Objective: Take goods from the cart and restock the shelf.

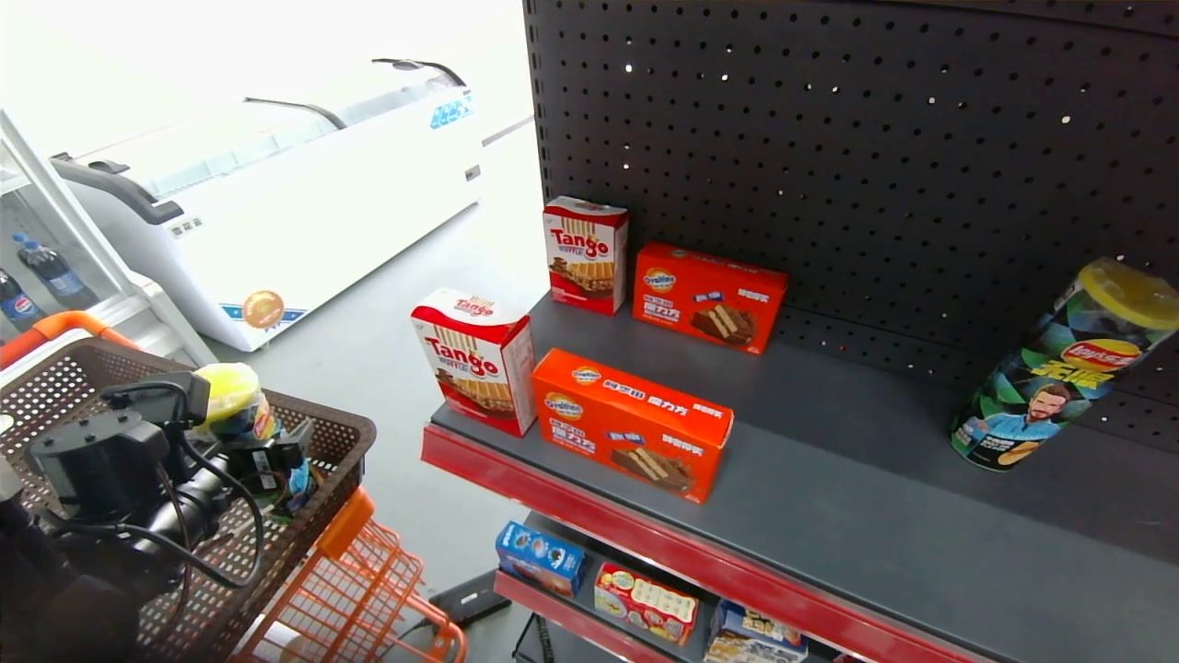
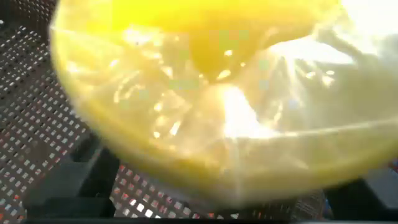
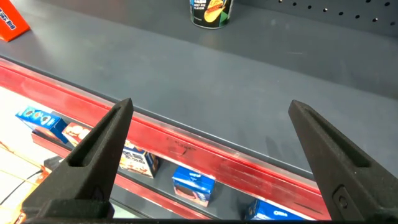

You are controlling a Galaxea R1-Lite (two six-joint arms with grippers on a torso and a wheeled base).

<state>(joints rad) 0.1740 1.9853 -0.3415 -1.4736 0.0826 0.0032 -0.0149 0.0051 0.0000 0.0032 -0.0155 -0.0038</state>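
Chip can (image 1: pixel 230 398) with the yellow lid is down in the brown cart basket (image 1: pixel 343 431), tilted, and the left gripper (image 1: pixel 267 451) is open around it. From the left wrist the lid is right up against the lens, with a dark finger (image 2: pixel 68 186) on each side of it and the basket mesh behind. Over to the right gripper (image 3: pixel 211 106): spread wide, nothing in it, hanging above the red front edge (image 1: pixel 645 539) of the shelf (image 1: pixel 829 479), with small blue and red packages (image 3: pixel 193 186) on the lower tier beneath it. Moving onto the shelf, near the front left corner stands a red-and-white wafer box (image 1: pixel 474 359), upright, and just beside it lies a flat orange biscuit box (image 1: pixel 631 424). Further back there is a second wafer box (image 1: pixel 585 253), also upright, with a second orange box (image 1: pixel 709 296) next to it, close to the black pegboard (image 1: pixel 829 138). Well off to the right another chip can (image 1: pixel 1059 368) is standing upright in front of that pegboard, yellow lid up. Beyond the shelf's left end, across the grey floor, sits a white chest freezer (image 1: pixel 276 203).
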